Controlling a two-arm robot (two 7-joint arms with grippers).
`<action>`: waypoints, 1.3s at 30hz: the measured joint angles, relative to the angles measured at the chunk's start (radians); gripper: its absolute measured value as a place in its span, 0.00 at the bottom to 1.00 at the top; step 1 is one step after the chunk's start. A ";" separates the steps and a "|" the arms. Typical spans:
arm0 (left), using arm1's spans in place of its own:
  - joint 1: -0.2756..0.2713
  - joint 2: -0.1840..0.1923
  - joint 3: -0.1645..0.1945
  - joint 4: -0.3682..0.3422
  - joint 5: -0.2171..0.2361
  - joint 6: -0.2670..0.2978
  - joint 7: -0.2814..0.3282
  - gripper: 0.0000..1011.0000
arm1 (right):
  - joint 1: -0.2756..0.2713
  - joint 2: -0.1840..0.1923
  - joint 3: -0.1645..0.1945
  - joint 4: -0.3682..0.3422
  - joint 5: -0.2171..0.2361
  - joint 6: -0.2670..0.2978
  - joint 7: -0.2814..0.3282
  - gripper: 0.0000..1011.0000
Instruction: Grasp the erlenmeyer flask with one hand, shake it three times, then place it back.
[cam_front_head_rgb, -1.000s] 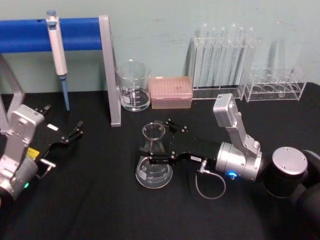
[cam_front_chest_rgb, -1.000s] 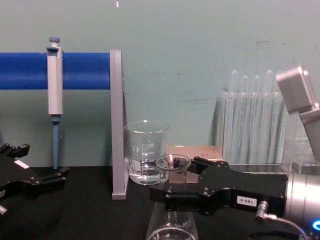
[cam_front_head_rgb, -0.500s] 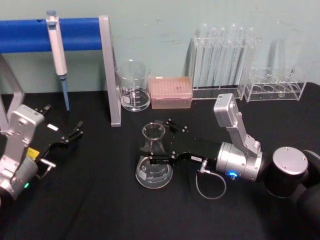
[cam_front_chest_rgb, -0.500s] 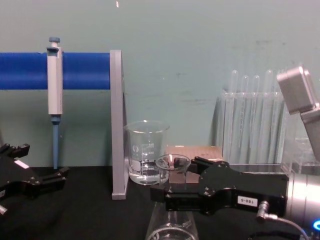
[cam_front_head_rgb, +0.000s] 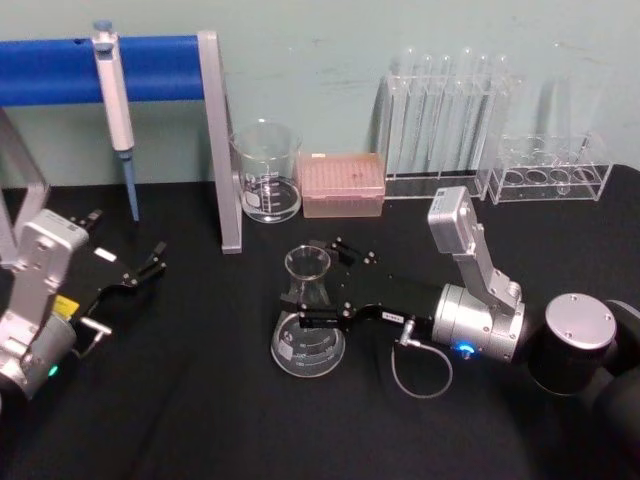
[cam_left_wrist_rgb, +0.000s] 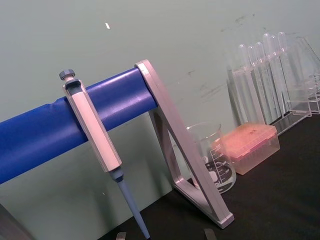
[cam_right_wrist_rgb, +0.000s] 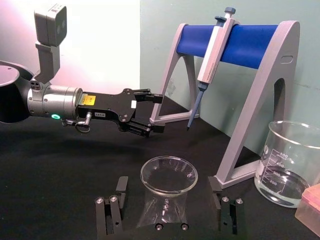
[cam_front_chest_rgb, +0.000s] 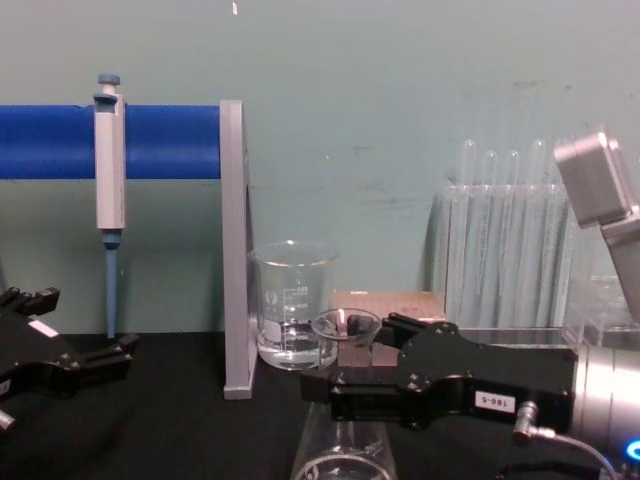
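Standing on the black desk (cam_front_head_rgb: 200, 400), the erlenmeyer flask (cam_front_head_rgb: 308, 338) was upright, empty-looking, its wide base down and white markings facing front.

Right tool (cam_front_head_rgb: 318, 282): reached in from the flask's right and lay level at neck height. Its fingers (cam_right_wrist_rgb: 120, 186) were spread, one on either side of the neck. The right wrist view showed a gap between each finger and the glass; the head view left that contact unclear. The chest view put the flared rim (cam_front_chest_rgb: 346, 324) just above the tool (cam_front_chest_rgb: 352, 355) and cut the base off at its lower edge.

Left tool (cam_front_head_rgb: 152, 262): well apart to the flask's left, low over the desk, fingers spread and holding nothing. The right wrist view caught it side-on (cam_right_wrist_rgb: 156, 113), pointing toward the pipette stand.

Beyond the flask: a glass beaker (cam_front_head_rgb: 267, 175) with a little clear liquid, and a pink tip box (cam_front_head_rgb: 343, 184) just beside it. Beyond and to the flask's right: a clear rack of tall test tubes (cam_front_head_rgb: 440, 120), then a lower clear rack (cam_front_head_rgb: 555, 170). Beyond and to the flask's left: a grey stand with a blue bar (cam_front_head_rgb: 150, 68), a pipette (cam_front_head_rgb: 113, 95) hanging from it.

Open room: bare desk in front of the flask and to its left, as far as the left tool.

Backdrop: a plain pale green wall (cam_front_chest_rgb: 400, 100).
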 joint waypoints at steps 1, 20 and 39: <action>0.000 0.000 0.000 0.000 0.000 0.000 0.000 0.99 | 0.000 0.000 0.000 0.000 0.000 0.000 0.000 0.96; 0.000 0.000 0.000 0.000 0.000 0.000 0.000 0.99 | 0.000 0.000 0.000 0.000 0.000 0.000 0.000 0.45; 0.000 0.000 0.000 0.000 0.000 0.000 0.000 0.99 | 0.000 0.000 0.000 0.000 0.000 0.000 0.000 0.45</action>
